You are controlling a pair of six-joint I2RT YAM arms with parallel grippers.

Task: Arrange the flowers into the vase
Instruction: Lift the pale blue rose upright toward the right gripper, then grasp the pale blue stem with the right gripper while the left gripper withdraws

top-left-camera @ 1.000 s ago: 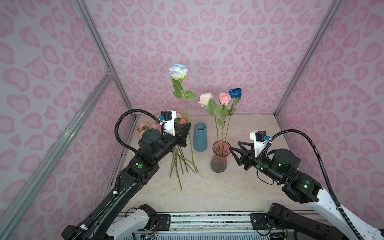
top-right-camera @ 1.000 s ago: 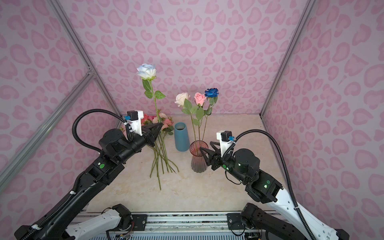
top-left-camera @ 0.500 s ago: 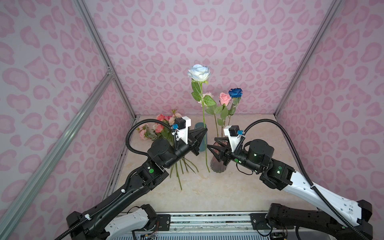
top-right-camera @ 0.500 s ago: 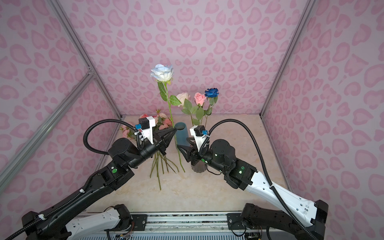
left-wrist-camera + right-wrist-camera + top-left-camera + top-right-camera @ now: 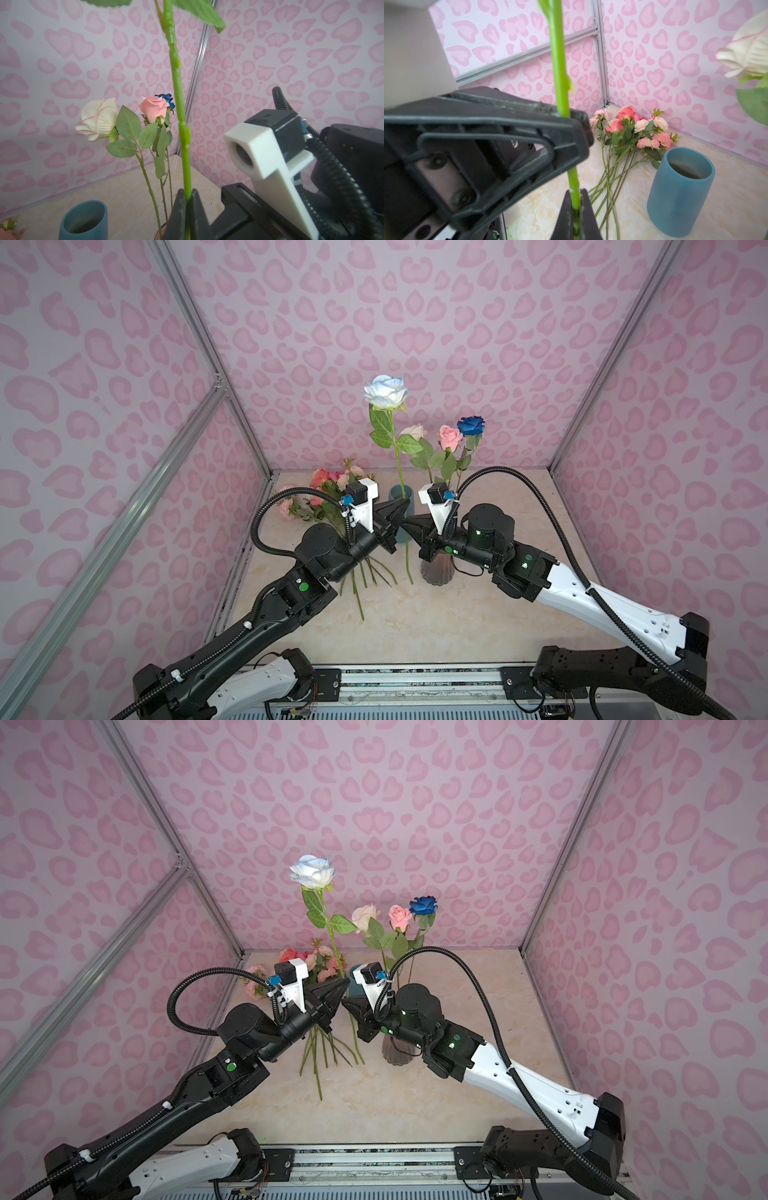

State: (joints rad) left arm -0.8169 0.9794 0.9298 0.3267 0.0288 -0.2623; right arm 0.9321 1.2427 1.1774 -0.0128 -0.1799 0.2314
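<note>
A pale blue rose [image 5: 385, 391] [image 5: 312, 871] stands upright in the air on a long green stem [image 5: 400, 472]. My left gripper [image 5: 405, 502] [image 5: 188, 192] is shut on that stem. Just below it, my right gripper [image 5: 405, 522] [image 5: 575, 192] is shut on the same stem, the two tips nearly touching. The stem's lower end hangs just left of the ribbed glass vase [image 5: 436, 572] [image 5: 397, 1054]. The vase holds a cream rose [image 5: 413, 432], a pink rose [image 5: 450, 436] and a dark blue rose [image 5: 471, 425]. More flowers [image 5: 328, 481] [image 5: 633, 128] lie bunched at the back left.
A teal cup [image 5: 400, 491] [image 5: 681, 191] stands upright behind the grippers, between the lying bunch and the vase. The bunch's stems [image 5: 361, 585] fan out across the table under my left arm. Pink patterned walls close in the back and both sides.
My left arm carried the pale blue rose right, toward the vase. My right gripper swung left from beside the vase and shut on the stem below the left one.
</note>
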